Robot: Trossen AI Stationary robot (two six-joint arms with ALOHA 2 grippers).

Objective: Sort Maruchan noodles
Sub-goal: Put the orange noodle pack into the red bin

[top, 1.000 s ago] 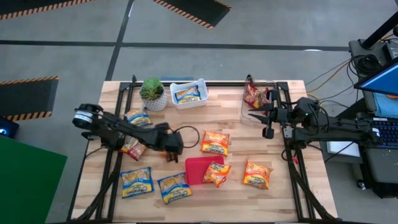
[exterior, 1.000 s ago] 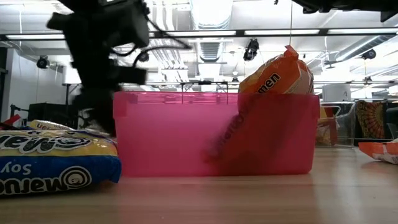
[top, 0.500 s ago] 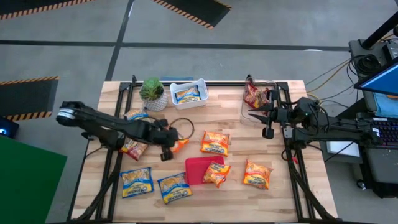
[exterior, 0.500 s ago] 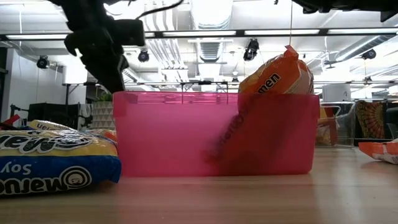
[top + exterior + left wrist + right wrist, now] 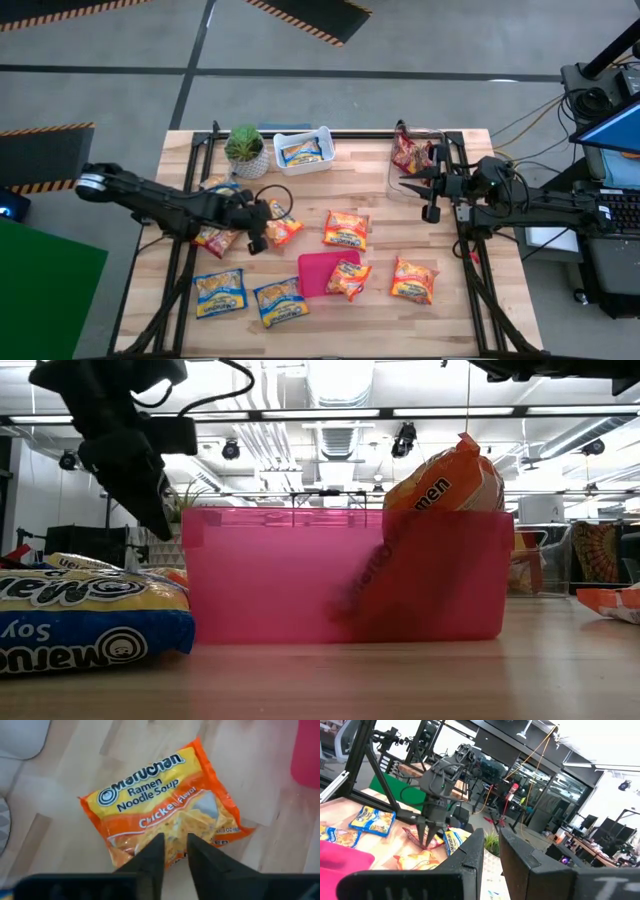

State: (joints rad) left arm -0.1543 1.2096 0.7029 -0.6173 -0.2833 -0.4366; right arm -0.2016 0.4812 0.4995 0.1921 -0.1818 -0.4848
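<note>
Partly sorted Maruchan noodles
One orange packet (image 5: 348, 278) is seen in the pink bin (image 5: 318, 272); several are left loose. At nine o'clock, the left gripper (image 5: 172, 851) hovers narrowly parted over a chicken packet (image 5: 165, 817), nothing held.

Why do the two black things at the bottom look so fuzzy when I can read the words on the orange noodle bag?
In the left wrist view the fingers sit very close to the camera, so they blur, while the orange packet farther off on the table is sharp, with only faint glare on its crinkles. In the low view the nearest blue-and-yellow packet also looks soft.
</note>
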